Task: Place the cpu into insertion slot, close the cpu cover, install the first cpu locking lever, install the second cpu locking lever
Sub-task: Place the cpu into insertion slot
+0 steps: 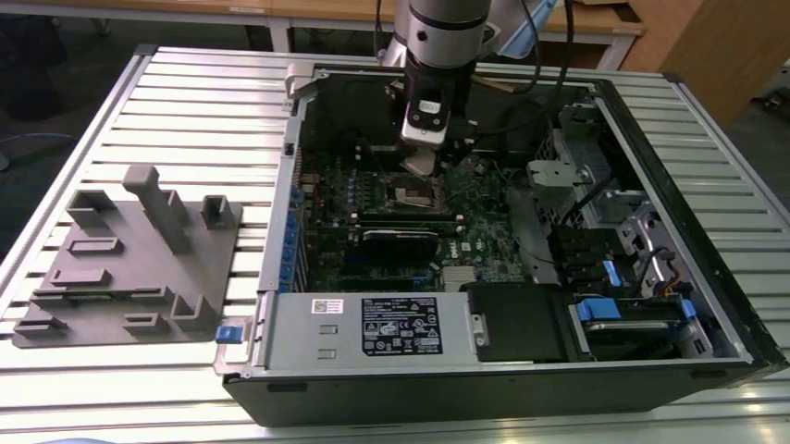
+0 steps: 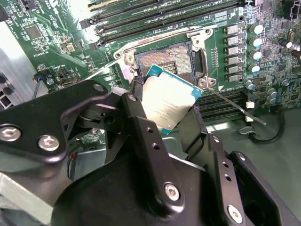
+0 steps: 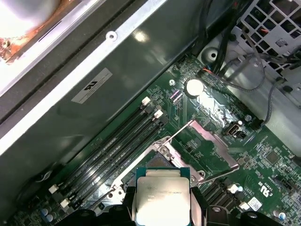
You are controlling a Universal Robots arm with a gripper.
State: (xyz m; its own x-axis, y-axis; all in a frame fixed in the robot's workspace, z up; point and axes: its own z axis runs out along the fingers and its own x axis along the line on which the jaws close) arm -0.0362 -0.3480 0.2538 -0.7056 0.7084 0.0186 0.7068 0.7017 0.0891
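Two fingers of the gripper [image 2: 167,107] pinch the cpu [image 2: 165,96], hiding one corner of the insertion slot [image 2: 171,55]; in the exterior view the gripper hangs at the insertion slot's 12 o'clock.

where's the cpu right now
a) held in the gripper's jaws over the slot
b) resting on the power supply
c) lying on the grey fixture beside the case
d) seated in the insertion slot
a: in the second wrist view the cpu is clamped between the jaws of the gripper, tilted just over the insertion slot, whose dark centre is bare.
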